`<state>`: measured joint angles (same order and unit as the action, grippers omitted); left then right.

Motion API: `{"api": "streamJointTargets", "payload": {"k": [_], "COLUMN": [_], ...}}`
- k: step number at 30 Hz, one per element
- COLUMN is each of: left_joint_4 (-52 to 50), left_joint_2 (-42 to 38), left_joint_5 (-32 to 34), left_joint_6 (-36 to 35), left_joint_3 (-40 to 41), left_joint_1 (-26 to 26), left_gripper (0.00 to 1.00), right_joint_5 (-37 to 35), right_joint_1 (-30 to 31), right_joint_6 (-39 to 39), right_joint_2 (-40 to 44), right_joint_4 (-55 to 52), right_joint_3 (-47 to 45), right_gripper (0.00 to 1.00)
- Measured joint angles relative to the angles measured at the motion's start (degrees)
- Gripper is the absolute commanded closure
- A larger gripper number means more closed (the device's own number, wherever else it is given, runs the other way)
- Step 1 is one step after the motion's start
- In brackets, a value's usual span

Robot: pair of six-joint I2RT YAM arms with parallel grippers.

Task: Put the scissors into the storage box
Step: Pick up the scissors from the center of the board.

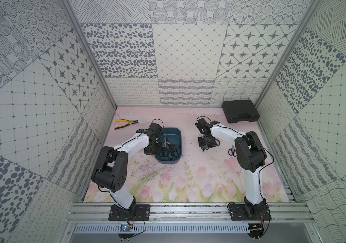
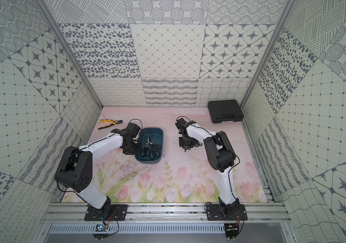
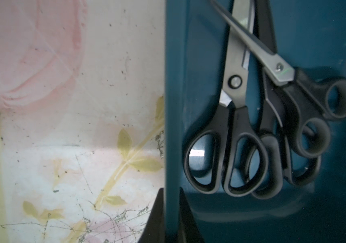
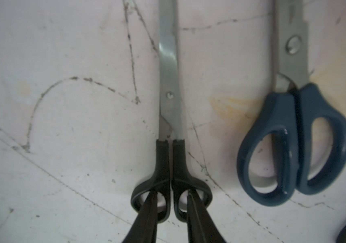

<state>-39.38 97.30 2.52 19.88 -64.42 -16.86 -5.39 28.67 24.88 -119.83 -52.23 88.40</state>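
Grey-patterned tile walls box in a desk (image 1: 188, 181) covered with a scuffed pink tulip print. At the right tool (image 4: 171, 195), the 2 black fingers (image 4: 146, 221) reach into the handle of the slim black scissors (image 4: 169, 94), 1 tip in each small loop, with the 2 inner bars of the handle between them; whether they press those bars yet cannot be told. This pair lies flat on the desk with its long, narrow steel blades shut and a small rivet showing. Just beside it, parallel and not touching, lie the blue-handled scissors (image 4: 294, 136), with broader blades, a bigger rivet and fat loops of unequal size. Any print on the steel is too blurred to read. In a top view a smaller dark-looped pair (image 1: 232, 152) lies near the right arm's elbow.

The left tool (image 3: 171, 190) is clenched on a long side wall of the storage box (image 3: 174, 94), 1 finger outside and 1 inside. The box is a dark teal tub with rounded corners and low walls, standing near the middle of the desk on the left arm's side. Inside lie 3 pairs of black-handled scissors (image 3: 235, 126), handles toward the robot's end: 1 large pair by the gripped wall, a 2nd partly under it, and a slimmer 3rd (image 3: 281, 71) slanting across both.

Farther out, yellow-and-black pliers (image 1: 125, 124) lie at the far left and a black tool case (image 1: 240, 111) sits in the far right corner
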Motion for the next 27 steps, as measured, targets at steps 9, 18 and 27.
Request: {"api": "streamJointTargets", "payload": {"k": [9, 18, 27], "left_joint_4": [0.79, 0.96, 0.68], "left_joint_2": [-0.57, -1.31, -3.52], "left_joint_5": [-0.90, -1.49, -1.49], "left_joint_6": [1.07, 1.95, 3.17], "left_joint_3": [0.68, 1.14, 1.05], "left_joint_1": [0.00, -0.07, -0.20], "left_gripper": [0.90, 0.72, 0.42], "right_joint_5": [2.73, 2.32, 2.34], "right_joint_1": [-1.33, -1.38, -1.38], "right_joint_6": [1.81, 1.68, 1.29], "right_joint_2": [-0.04, -0.17, 0.00], "right_joint_4": [0.02, -0.09, -0.11], "right_joint_3": [-0.02, 0.00, 0.04], "right_gripper": [0.82, 0.91, 1.00]}}
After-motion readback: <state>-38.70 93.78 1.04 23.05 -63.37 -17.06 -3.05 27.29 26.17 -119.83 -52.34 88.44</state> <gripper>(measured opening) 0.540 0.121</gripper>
